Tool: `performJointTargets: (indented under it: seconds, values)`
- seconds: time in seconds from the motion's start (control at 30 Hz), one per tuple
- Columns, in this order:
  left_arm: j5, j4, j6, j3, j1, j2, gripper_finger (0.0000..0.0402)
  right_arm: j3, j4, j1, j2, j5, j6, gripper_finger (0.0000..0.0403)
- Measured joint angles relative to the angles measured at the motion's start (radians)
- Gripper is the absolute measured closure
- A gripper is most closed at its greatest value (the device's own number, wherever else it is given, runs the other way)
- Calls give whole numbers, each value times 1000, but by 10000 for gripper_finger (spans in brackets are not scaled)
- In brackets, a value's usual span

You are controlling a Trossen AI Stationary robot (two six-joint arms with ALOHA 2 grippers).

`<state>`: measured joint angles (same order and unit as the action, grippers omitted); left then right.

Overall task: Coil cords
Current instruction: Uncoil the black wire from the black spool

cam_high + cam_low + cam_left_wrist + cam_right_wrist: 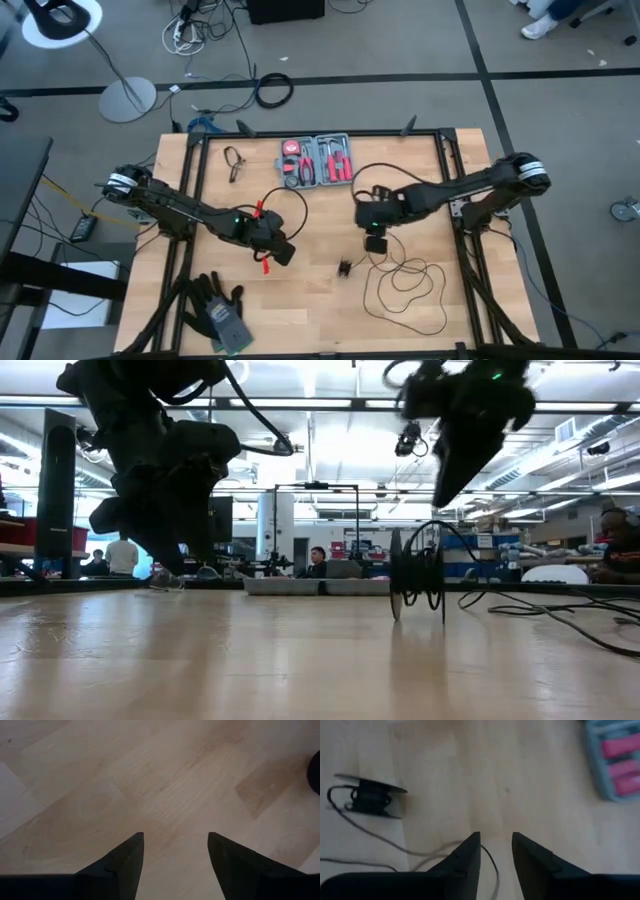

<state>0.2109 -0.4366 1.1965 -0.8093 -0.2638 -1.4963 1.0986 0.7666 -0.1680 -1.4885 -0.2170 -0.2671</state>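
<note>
Nearby, tool kit [318, 160] and gloves [217, 309] flank cord [405, 283]; both end effectors open, empty.

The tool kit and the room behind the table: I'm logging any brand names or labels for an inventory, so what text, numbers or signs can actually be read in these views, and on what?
No text can be read in any view.
Tool kit: no lettering legible on the case or tools.
Gloves: a pale patch, too small to read.
Room behind the table in the low view: signs and shelves too blurred to read.
</note>
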Motion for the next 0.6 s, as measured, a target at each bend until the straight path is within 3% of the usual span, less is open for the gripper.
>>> performJointTargets:
  seconds: [0.2,0.33,0.47,0.6]
  values:
    - [4,12,-4,0,-8,0,178,-165,-16,-145,221,-190,-174,323]
    - [4,17,-14,0,-13,0,178,-347,-159,-253,355,-237,-362,333]
    - [26,29,-15,0,-13,0,178,-553,-558,-319,390,-236,-440,335]
    - [42,29,-14,0,-13,0,178,-696,-1000,-339,312,-235,-367,337]
